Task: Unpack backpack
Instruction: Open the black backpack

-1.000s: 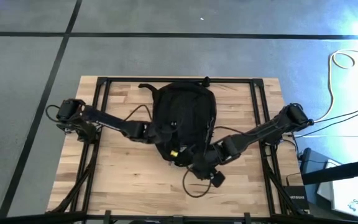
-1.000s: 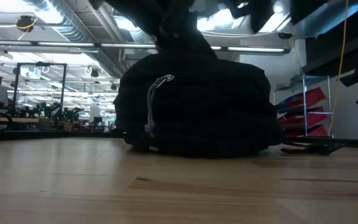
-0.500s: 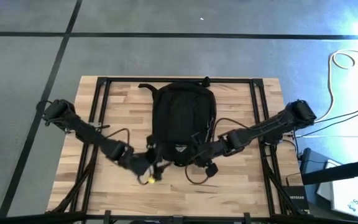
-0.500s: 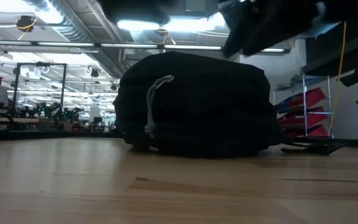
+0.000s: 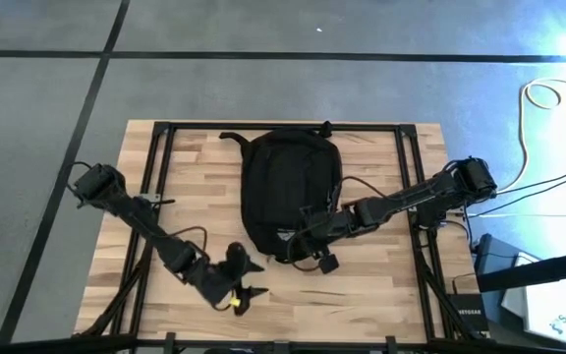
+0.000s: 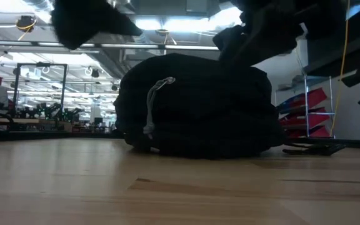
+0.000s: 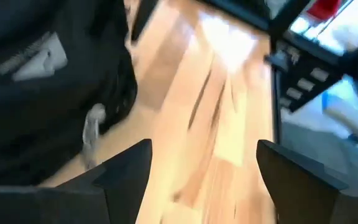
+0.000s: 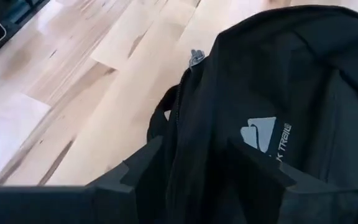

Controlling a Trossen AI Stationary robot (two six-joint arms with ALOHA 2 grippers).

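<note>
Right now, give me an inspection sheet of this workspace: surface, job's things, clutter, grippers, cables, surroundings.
Surface: wooden table, black frame rails along its edges.
Job's things: backpack lying flat mid-table, pale logo facing up.
Clutter: nothing seen.
Grippers: left gripper open, beside the backpack's near corner, a small yellow spot by its fingers; right gripper over the backpack's logo end, grip cannot be told.
Cables: white cable looped on the floor to the right.
Surroundings: grey floor, shelving beyond.

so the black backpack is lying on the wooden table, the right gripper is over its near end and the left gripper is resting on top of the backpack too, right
Not quite. The left gripper is not on the backpack; it is over bare table beside the bag's near corner, jaws open, as the high view shows. The rest holds: the right gripper is over the backpack's near end.
</note>
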